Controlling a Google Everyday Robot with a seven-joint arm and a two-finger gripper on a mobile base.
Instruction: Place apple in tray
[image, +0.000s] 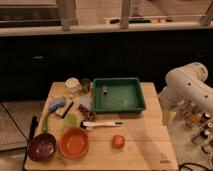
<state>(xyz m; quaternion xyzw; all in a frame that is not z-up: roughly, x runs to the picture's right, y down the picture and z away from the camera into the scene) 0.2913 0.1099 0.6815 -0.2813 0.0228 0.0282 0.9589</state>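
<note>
The apple (117, 141), small and orange-red, lies on the wooden table near its front edge, right of centre. The green tray (140, 95) sits at the back of the table with a piece of cutlery (106, 96) inside it. My white arm (189, 84) reaches in from the right. Its gripper (168, 113) hangs beside the table's right edge, well right of the tray and behind the apple. It is open and holds nothing.
An orange bowl (74, 143) and a purple bowl (42, 147) stand at the front left. A white-handled brush (102, 124) lies between the apple and the tray. Cups (73, 84), a blue item (57, 103) and a green item (71, 120) crowd the left. Bottles (200, 129) stand on the right.
</note>
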